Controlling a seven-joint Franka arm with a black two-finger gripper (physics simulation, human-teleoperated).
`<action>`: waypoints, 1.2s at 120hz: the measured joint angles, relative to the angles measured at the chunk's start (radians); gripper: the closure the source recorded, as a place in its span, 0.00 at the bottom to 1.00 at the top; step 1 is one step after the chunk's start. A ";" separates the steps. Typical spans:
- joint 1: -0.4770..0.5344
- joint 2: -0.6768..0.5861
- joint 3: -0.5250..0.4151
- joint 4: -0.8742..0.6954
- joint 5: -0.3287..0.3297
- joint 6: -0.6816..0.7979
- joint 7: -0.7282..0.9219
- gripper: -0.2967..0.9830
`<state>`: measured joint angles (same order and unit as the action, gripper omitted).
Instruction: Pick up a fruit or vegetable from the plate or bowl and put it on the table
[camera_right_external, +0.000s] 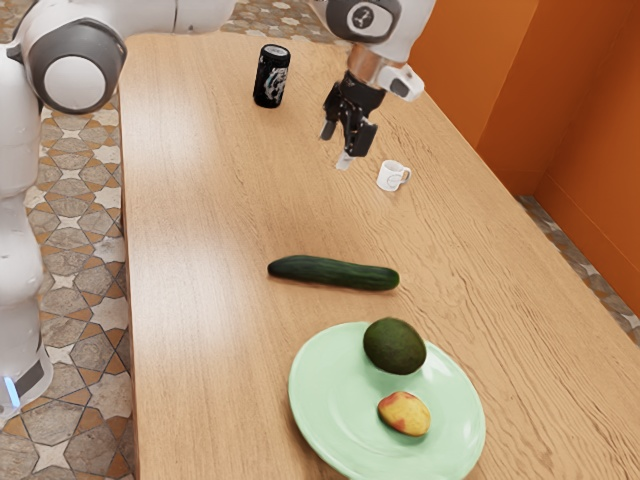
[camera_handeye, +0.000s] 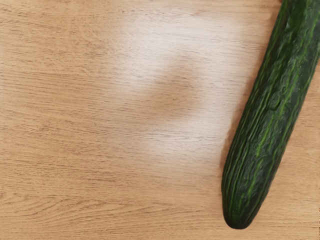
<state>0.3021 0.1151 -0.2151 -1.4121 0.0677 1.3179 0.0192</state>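
Observation:
High over the table's far part, my gripper (camera_right_external: 337, 146) is open, its two fingertips apart and nothing between them. A green plate (camera_right_external: 325, 405) holds a dark green avocado (camera_right_external: 394, 346) near its rim and a small yellow-red mango (camera_right_external: 405, 413) close by. The long dark cucumber (camera_right_external: 333, 273) lies on bare wood (camera_right_external: 200, 330), beside the plate and apart from it. In the wrist view the cucumber (camera_handeye: 267, 125) lies on the wooden tabletop (camera_handeye: 110, 165).
A black can (camera_right_external: 271, 76) stands upright toward the table's far end. The small white mug (camera_right_external: 391, 176) is near the gripper in the exterior view, to its right. An orange wall (camera_right_external: 540, 90) rises beyond the table's edge.

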 joint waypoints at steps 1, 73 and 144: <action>-0.001 0.000 0.000 0.000 0.000 0.010 0.000 0.23; -0.471 0.115 0.003 0.015 0.042 0.226 -0.237 0.23; -0.598 -0.003 0.084 -0.204 -0.073 0.299 -0.441 0.23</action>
<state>-0.2960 0.1125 -0.1313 -1.6158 -0.0055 1.6166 -0.4220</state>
